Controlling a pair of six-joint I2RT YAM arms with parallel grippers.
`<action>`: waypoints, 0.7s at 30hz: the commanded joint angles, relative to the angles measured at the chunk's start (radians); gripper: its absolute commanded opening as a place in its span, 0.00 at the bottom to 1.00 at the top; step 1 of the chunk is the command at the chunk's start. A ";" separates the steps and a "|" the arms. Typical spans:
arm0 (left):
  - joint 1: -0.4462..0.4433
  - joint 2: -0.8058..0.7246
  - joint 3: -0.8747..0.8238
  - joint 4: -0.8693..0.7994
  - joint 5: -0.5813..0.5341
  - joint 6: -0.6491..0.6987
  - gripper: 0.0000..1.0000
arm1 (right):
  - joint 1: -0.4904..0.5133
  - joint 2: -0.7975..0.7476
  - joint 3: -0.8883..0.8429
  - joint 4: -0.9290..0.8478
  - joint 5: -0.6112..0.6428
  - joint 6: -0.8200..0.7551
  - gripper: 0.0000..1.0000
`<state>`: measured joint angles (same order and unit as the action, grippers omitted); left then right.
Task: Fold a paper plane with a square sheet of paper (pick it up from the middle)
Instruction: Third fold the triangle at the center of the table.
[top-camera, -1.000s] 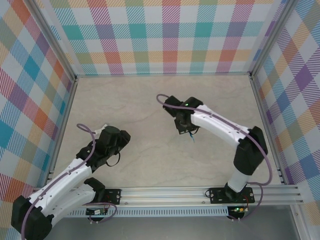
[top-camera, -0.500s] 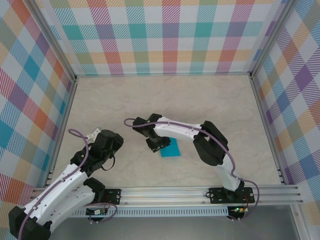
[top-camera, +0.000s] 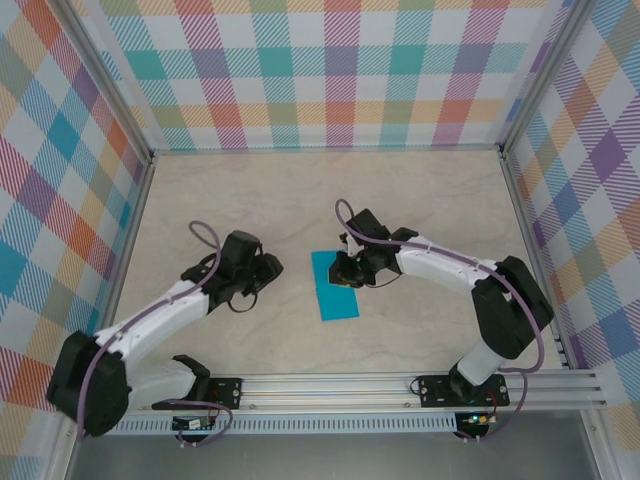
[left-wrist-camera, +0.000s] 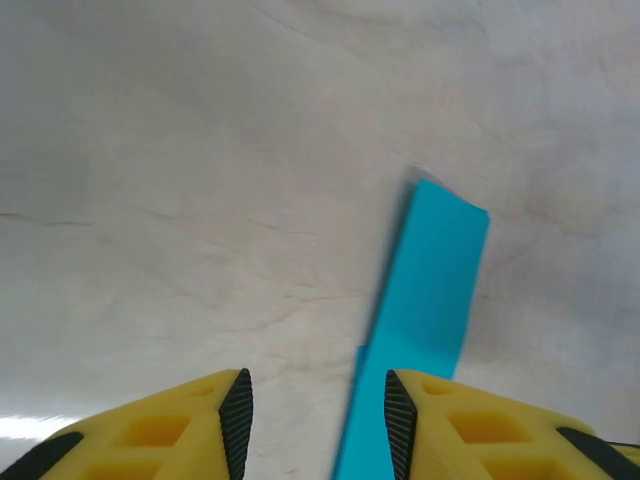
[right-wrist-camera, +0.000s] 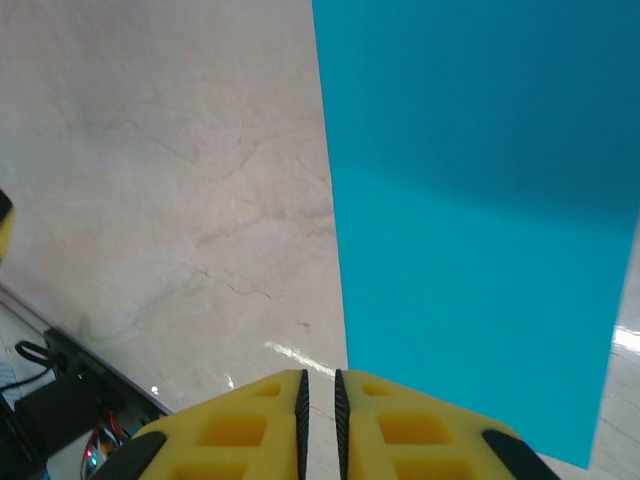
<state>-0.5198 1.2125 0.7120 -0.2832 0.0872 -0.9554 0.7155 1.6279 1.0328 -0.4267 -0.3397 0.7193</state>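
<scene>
Right now the teal-blue sheet of paper (top-camera: 335, 290) is lying flat on the marbled bench (top-camera: 420, 200), a little nearer than its middle. It is showing as an oblong, longer than it is wide, with its long sides running slightly askew from far-left to near-right. The right end effector (top-camera: 346, 272) is reaching in from the right and is sitting over the sheet's far right part, so its black hardware is covering that corner in the overhead view. In the right wrist view its yellow fingers (right-wrist-camera: 430, 430) are standing almost together, the dark pads leaving just a thin slit, and nothing is showing inside that slit. There the paper (right-wrist-camera: 480, 250) is spreading out ahead and to the right, its left edge running down to the tip of the right-hand finger, though whether the tips are pressing on it I cannot tell. The left end effector (top-camera: 272, 268) is hanging just left of the sheet, pointing towards it and apart from it in the overhead view. In the left wrist view its jaws are standing clearly apart and are gripping nothing, while the paper (left-wrist-camera: 432, 270) is stretching away ahead as a narrow strip, its near end passing close beside the inner pad of the right-hand finger (left-wrist-camera: 480, 430). Checked walls (top-camera: 340, 70) are enclosing the bench on three sides
</scene>
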 joint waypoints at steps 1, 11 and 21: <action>0.012 0.155 0.094 0.176 0.212 0.052 0.37 | 0.009 0.041 -0.049 0.155 -0.123 0.075 0.13; 0.005 0.545 0.289 0.336 0.393 0.011 0.34 | 0.012 0.120 -0.088 0.286 -0.170 0.124 0.12; 0.013 0.732 0.408 0.244 0.323 0.069 0.32 | 0.032 0.187 -0.139 0.369 -0.211 0.147 0.13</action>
<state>-0.5198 1.9255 1.0889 0.0059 0.4320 -0.9218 0.7364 1.7935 0.9169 -0.0963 -0.5175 0.8536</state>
